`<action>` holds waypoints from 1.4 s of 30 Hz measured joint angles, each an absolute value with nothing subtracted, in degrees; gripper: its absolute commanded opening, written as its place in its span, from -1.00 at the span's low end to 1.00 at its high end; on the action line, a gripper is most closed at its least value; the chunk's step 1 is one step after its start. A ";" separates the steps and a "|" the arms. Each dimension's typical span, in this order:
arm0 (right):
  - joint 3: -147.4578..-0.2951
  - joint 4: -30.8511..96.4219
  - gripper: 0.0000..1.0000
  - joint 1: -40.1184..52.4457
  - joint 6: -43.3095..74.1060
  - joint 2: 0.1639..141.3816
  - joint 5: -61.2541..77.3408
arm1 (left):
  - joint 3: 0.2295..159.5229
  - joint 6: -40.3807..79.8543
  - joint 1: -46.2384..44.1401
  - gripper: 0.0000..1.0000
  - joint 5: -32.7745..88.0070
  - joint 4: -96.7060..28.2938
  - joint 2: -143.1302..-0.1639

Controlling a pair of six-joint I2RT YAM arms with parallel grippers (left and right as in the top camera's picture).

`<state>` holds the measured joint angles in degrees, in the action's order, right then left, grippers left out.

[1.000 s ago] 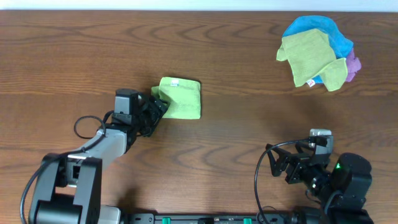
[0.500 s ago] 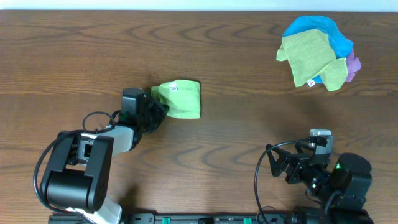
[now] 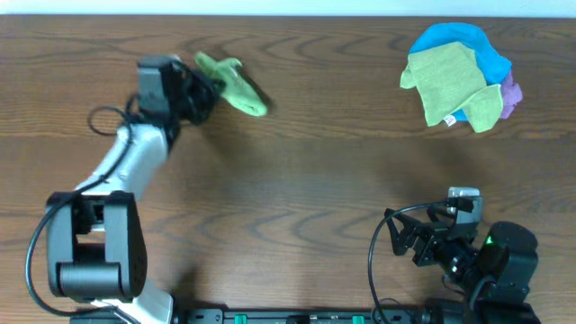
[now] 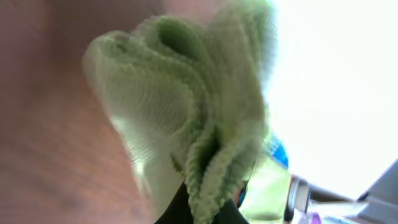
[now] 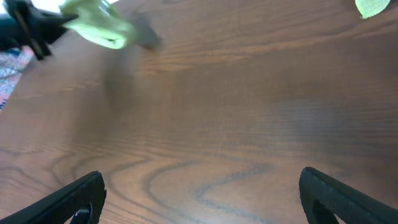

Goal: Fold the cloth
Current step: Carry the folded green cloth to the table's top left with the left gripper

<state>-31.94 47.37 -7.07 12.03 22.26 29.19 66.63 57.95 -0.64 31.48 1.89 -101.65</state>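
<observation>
The cloth, bright lime green, hangs bunched and blurred near the table's far left. My left gripper is shut on one end of it. In the left wrist view the cloth fills most of the picture, its folds pinched between the dark jaws of the left gripper at the bottom edge. The right wrist view shows the cloth at the top left. My right gripper rests near the front right, open, its fingers wide apart over bare wood with nothing between them.
A heap of other cloths, blue, olive green and purple, lies at the back right corner. The brown wooden table runs between the two arms.
My left gripper shut on the cloth's left edge, then swung toward the far left, carrying the cloth off its spot mid-table. The cloth is now bunched instead of flat. The right arm has not moved.
</observation>
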 measured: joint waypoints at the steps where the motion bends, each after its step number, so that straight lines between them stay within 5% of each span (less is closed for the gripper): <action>1: -31.94 47.35 0.98 -7.07 12.03 22.28 29.17 | 70.22 56.97 0.25 -0.89 31.22 -1.15 -102.13; 15: -31.90 47.35 0.98 -7.07 12.03 22.26 29.19 | 110.26 54.63 7.14 -0.89 40.80 -8.62 -130.69; 42: -31.90 47.35 0.99 -7.07 12.03 22.26 29.17 | 111.31 41.56 12.60 -0.88 42.98 -25.96 -140.49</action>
<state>-31.90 47.35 -7.07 12.03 22.26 29.17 111.31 41.56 12.60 42.98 -25.96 -140.49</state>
